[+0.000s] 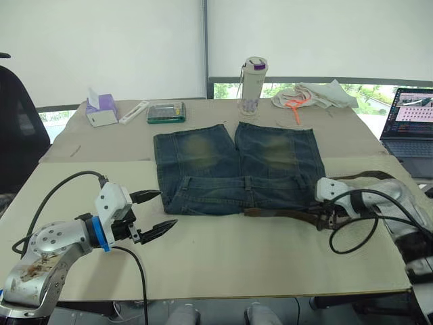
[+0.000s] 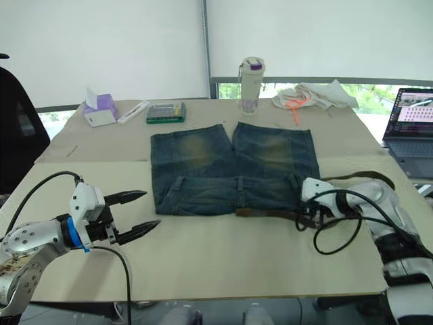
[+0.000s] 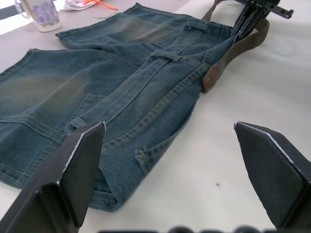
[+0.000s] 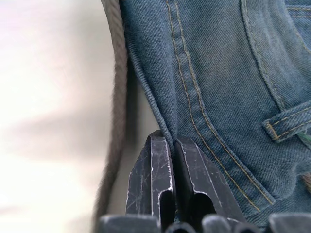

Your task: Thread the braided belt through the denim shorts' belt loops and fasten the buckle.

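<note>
Here, view by view.
Left eye view – denim shorts point(image 1: 238, 167): flat on the beige worktop point(image 1: 270, 257), waistband on the robot's side, legs pointing to the far edge.
Left eye view – braided belt point(image 1: 284, 214): along the shorts' waistband edge at their right corner, then looping back behind the right arm.
Left eye view – left claw point(image 1: 157, 211): just off the shorts' left waistband corner, fingers spread, nothing between them.
Left eye view – right claw point(image 1: 323, 218): at the shorts' right waistband corner, against the belt.
Left eye view – far side of the shorts: a lidded tumbler point(image 1: 253, 86), a white cloth with orange cord point(image 1: 312, 95), a green case point(image 1: 166, 112), a tissue box point(image 1: 101, 110); a laptop point(image 1: 410, 120) well to the shorts' right.
Left wrist view – belt end: a brown leather tip point(image 3: 210, 79) touching the waistband; one belt loop point(image 3: 165, 56) lies near it.
Right wrist view – right claw: fingers point(image 4: 155, 170) together, pinching the waistband edge of the shorts; the belt runs just beside that edge.
Buckle: cannot tell where it is.
</note>
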### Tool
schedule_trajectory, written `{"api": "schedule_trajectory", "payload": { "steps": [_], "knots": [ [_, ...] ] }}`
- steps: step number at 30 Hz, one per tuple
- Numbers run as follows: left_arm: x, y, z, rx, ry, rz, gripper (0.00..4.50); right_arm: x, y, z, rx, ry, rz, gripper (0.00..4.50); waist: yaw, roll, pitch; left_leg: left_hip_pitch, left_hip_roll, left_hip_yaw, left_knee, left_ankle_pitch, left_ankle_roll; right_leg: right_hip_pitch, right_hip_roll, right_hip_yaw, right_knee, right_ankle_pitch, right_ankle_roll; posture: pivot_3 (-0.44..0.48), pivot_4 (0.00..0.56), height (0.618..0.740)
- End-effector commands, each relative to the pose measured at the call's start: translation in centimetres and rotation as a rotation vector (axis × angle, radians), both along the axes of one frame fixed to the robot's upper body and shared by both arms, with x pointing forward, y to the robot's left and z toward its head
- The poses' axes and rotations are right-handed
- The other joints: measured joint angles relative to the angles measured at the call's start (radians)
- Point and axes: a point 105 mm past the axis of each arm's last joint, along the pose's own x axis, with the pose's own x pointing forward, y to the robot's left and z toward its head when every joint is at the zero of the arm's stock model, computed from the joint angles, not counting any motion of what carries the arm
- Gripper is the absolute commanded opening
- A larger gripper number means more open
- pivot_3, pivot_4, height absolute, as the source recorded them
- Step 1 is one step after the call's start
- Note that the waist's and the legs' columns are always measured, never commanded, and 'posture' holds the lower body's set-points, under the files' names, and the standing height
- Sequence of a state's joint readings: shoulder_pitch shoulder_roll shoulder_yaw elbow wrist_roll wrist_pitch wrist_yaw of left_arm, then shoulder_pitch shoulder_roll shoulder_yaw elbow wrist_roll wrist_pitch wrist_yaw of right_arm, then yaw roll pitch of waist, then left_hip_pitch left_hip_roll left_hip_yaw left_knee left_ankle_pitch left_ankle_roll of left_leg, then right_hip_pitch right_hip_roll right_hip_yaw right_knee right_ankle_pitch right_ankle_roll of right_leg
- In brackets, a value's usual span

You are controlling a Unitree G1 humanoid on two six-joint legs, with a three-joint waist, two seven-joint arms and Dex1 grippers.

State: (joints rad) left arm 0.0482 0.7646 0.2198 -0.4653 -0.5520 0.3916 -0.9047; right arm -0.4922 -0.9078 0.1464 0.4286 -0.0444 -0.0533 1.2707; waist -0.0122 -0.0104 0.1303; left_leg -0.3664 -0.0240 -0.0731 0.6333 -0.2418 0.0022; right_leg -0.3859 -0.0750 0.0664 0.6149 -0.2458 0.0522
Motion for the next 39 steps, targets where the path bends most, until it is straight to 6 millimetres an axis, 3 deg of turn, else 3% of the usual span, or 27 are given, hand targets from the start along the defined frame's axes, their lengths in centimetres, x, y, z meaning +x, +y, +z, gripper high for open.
{"api": "schedule_trajectory", "payload": {
  "steps": [1,7,10,15,20,35,39],
  "knots": [
    [0.0,-0.3,0.7,0.003,-0.031,-0.017,4.5,0.4,-1.1,1.6,-0.002,-0.082,-0.046,0.01,-0.001,0.0,0.0,0.0,0.0,0.0,0.0,0.0,0.0,0.0,0.0,0.0,0.0,0.0,0.0,0.0,0.15,0.74],
    [0.0,-0.5,0.6,0.005,-0.026,-0.032,4.5,0.0,-1.1,4.9,0.096,-0.131,-0.068,2.08,-0.001,0.001,0.001,-0.001,0.0,0.001,0.0,0.0,0.0,-0.001,0.0,0.0,0.0,0.0,0.0,0.0,0.15,0.74],
    [0.0,-0.5,0.5,0.008,-0.02,-0.042,4.5,-1.6,0.0,6.1,0.185,-0.039,-0.043,3.12,-0.001,0.001,0.001,-0.001,0.0,0.001,0.0,0.0,0.0,-0.001,0.0,0.0,0.0,0.0,0.0,0.0,0.15,0.74],
    [-0.1,-1.2,0.1,0.008,-0.009,-0.074,4.5,-3.6,4.1,5.3,0.249,0.075,0.07,3.12,-0.005,0.001,0.001,0.0,0.002,0.0,0.0,0.0,0.0,0.0,0.001,0.0,0.0,0.0,0.0,0.0,0.15,0.74],
    [0.1,-1.4,0.2,0.012,-0.016,-0.081,4.5,-3.3,6.3,3.4,0.255,0.099,0.087,3.12,-0.002,0.0,0.001,-0.001,0.002,0.0,0.0,0.0,0.0,-0.001,0.002,0.0,0.0,0.0,0.0,0.0,0.15,0.74],
    [0.1,-1.4,0.0,0.018,-0.023,-0.068,4.5,-1.9,9.3,2.0,0.257,0.106,0.158,3.12,-0.001,0.0,0.001,-0.001,0.001,0.0,0.0,0.0,0.0,-0.001,0.001,0.0,0.0,0.0,0.0,0.0,0.15,0.74],
    [0.0,-1.4,-0.2,0.018,-0.025,-0.062,4.5,-1.7,9.2,1.4,0.222,0.105,0.162,1.99,-0.001,0.0,0.001,-0.001,0.001,0.0,0.0,0.0,0.0,-0.001,0.001,0.0,0.0,0.0,0.0,0.0,0.15,0.74]
  ]
}}
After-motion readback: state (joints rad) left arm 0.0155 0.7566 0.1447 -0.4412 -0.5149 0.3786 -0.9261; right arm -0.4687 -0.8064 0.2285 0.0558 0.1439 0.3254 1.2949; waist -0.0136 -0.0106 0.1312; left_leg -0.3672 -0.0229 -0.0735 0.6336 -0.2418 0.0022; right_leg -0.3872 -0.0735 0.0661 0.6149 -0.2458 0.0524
